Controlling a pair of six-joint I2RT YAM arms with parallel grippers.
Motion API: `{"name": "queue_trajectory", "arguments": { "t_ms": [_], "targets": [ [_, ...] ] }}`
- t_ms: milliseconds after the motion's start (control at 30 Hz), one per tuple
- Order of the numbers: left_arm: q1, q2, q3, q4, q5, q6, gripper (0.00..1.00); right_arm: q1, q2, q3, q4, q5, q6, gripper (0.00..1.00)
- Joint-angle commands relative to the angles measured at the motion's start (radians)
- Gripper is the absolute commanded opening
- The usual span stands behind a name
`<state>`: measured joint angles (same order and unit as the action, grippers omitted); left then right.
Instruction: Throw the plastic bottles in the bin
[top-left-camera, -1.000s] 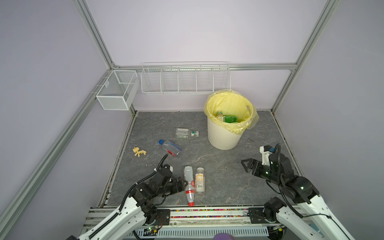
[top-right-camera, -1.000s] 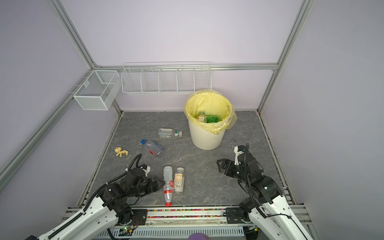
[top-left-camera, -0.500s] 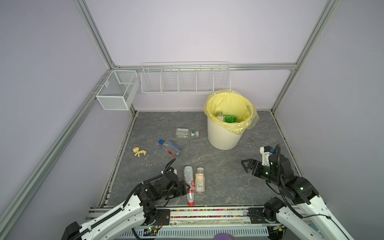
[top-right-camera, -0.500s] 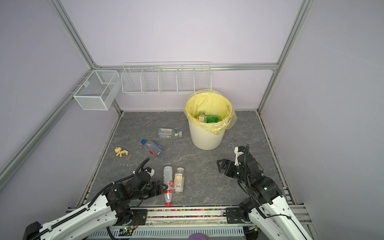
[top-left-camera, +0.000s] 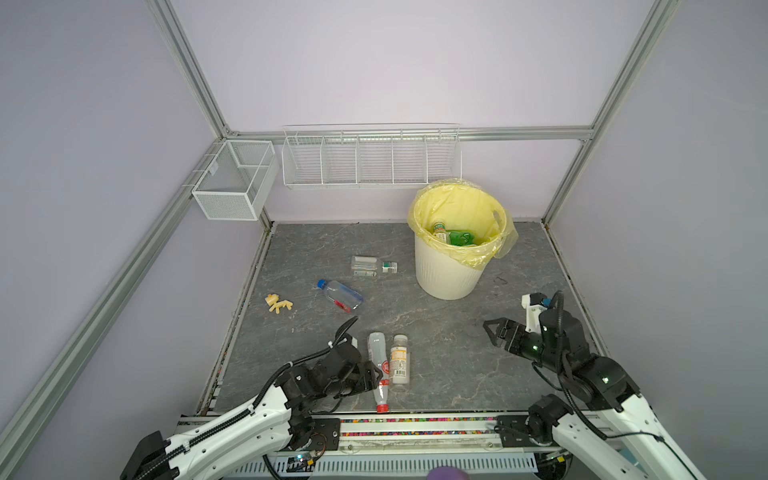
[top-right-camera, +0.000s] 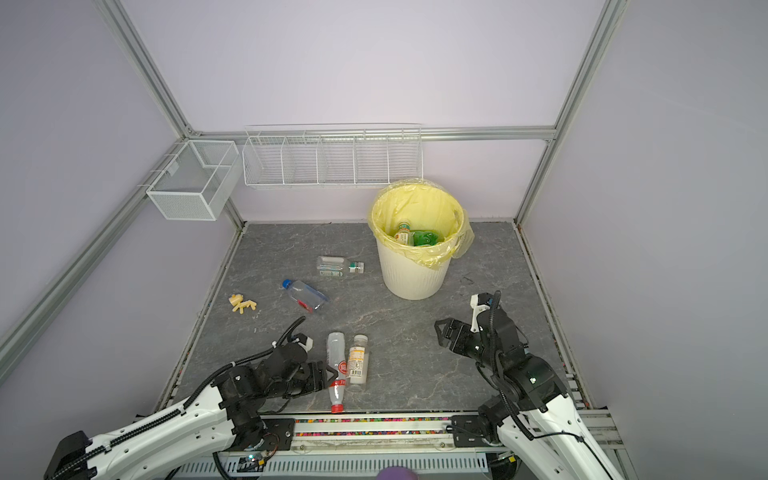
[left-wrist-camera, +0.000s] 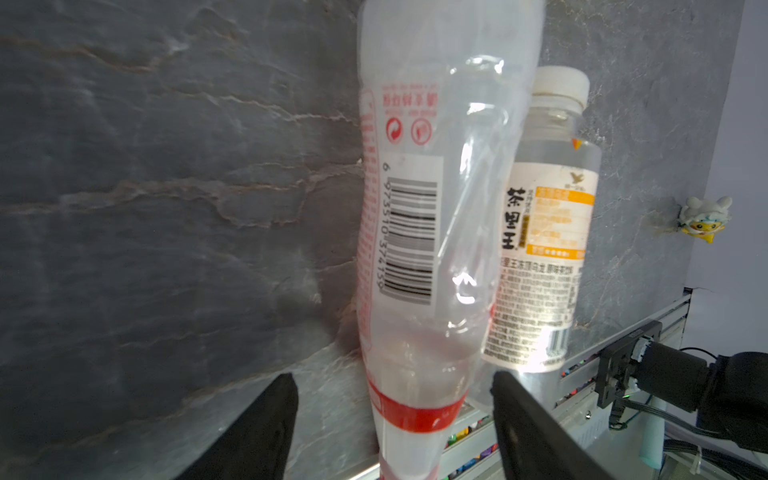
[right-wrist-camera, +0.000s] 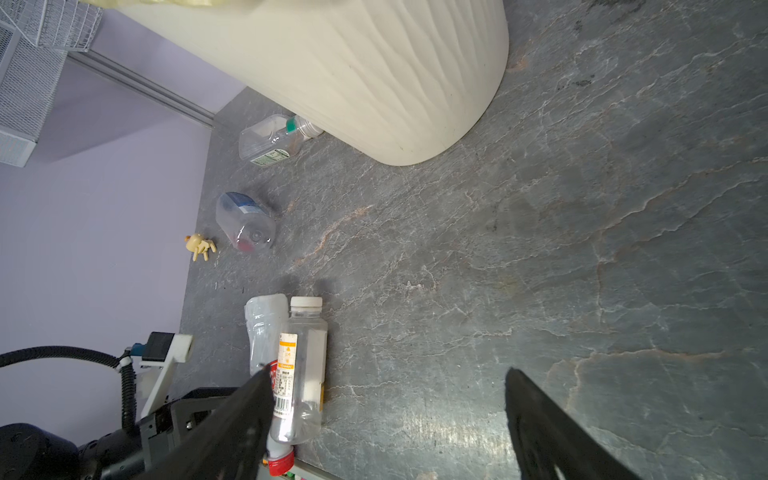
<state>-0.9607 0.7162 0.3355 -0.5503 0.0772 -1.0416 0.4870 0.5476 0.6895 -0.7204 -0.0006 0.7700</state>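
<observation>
Bottles (top-left-camera: 461, 239) inside bin (top-left-camera: 444, 274), top views only

Both top views are getting even, diffuse overhead light: bright, with soft short shadows. Wide-angle stretch is showing toward the corners, along the frame rail (top-left-camera: 190, 68). In the left wrist view, the red-label bottle (left-wrist-camera: 415, 232) is reading soft and close, and glare is blowing out the base of the orange-label bottle (left-wrist-camera: 544, 232). In the right wrist view, the floor (right-wrist-camera: 582, 249) is catching a pale sheen, and the fingers (right-wrist-camera: 548, 432) of the right gripper (right-wrist-camera: 388, 374) are blurring.
</observation>
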Motion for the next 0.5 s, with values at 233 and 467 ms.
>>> {"name": "queue_trajectory", "arguments": {
  "t_ms": [233, 467],
  "targets": [
    [-0.035, 0.094, 0.028, 0.054, -0.067, 0.001, 0.71, -0.002, -0.009, -0.032, -0.002, 0.018, 0.017, 0.88],
    [-0.066, 0.205, 0.048, 0.127, -0.059, -0.001, 0.7, -0.001, 0.0, -0.027, -0.014, 0.034, 0.018, 0.88]
  ]
}}
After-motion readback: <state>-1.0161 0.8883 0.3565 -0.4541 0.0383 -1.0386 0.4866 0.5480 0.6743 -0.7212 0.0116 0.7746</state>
